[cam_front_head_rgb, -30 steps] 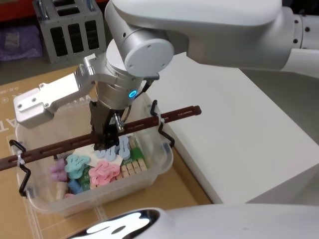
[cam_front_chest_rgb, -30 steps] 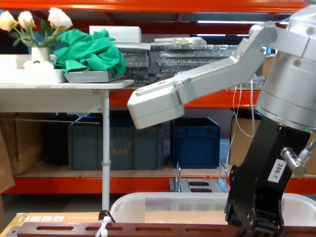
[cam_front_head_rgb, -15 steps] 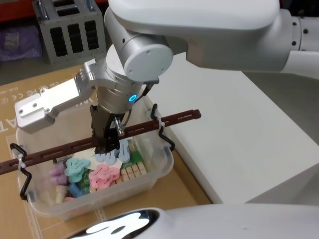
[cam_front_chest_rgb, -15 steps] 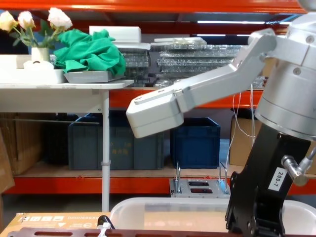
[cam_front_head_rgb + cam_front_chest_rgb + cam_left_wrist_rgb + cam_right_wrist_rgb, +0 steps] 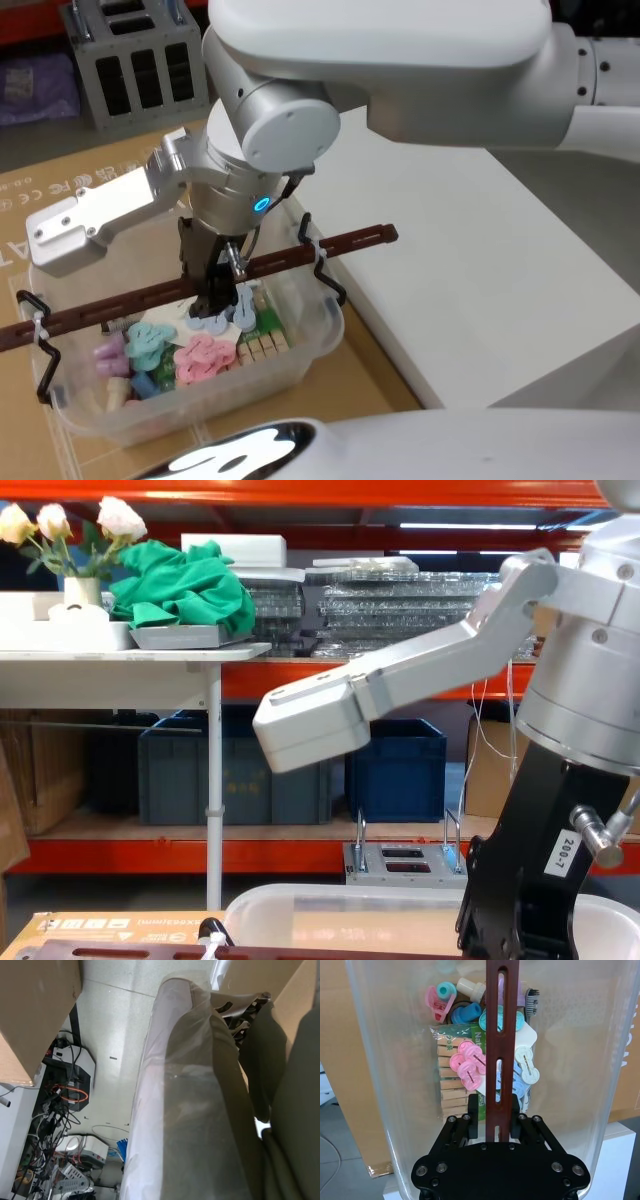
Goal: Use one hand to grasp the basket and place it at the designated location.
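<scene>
With the right gripper [image 5: 211,293] pinching the handle [image 5: 330,242] mid-bar and the basket [image 5: 300,360] at the cardboard's [image 5: 105,172] right edge beside the bench [image 5: 470,250], the carry seems in hand; next, the release.

Head overhead, chest low — basket [image 5: 290,365] shared

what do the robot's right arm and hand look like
The right arm has smooth white shell links, then a round silver-grey wrist joint with a glowing blue ring light and a boxy silver bracket. The right hand is black, built of blocky links with round screw heads, and carries a white 200-7 label.
</scene>
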Robot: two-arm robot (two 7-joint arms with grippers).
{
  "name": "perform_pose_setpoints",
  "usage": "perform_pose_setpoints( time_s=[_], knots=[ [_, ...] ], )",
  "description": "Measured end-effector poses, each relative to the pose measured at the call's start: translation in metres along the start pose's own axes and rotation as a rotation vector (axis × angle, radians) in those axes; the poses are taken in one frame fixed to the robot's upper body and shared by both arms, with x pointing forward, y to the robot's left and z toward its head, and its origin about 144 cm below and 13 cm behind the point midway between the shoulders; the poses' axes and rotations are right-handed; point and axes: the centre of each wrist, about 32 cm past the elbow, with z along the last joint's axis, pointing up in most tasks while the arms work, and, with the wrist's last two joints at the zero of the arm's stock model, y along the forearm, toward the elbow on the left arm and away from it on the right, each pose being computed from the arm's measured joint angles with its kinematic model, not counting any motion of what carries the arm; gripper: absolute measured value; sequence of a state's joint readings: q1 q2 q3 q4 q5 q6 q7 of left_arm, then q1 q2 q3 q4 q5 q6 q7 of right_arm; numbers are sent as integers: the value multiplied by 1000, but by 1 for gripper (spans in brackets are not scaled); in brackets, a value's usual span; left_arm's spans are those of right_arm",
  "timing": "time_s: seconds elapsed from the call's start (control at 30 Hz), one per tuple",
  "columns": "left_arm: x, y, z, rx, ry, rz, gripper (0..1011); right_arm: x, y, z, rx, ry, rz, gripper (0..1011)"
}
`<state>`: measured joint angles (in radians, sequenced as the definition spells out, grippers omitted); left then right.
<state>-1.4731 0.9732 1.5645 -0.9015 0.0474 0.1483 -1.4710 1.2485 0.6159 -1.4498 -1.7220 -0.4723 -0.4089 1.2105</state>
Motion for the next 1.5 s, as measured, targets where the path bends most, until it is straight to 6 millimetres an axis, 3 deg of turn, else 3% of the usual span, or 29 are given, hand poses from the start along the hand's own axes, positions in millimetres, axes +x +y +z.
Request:
perform_pose_setpoints(
  time_s=[0.5, 0.77, 1.23, 1.5],
  knots=[
    [0, 0, 0, 0, 0, 0, 0, -11, -18, -8, 2, 29, -48, 809],
    [0, 0, 0, 0, 0, 0, 0, -22, -39, -11, -12, 46, -103, 999],
    [0, 0, 0, 0, 0, 0, 0, -41, -74, -13, -32, 65, -190, 1000],
    [0, 0, 0, 0, 0, 0, 0, -50, -84, -15, -35, 82, -215, 1000]
  ],
)
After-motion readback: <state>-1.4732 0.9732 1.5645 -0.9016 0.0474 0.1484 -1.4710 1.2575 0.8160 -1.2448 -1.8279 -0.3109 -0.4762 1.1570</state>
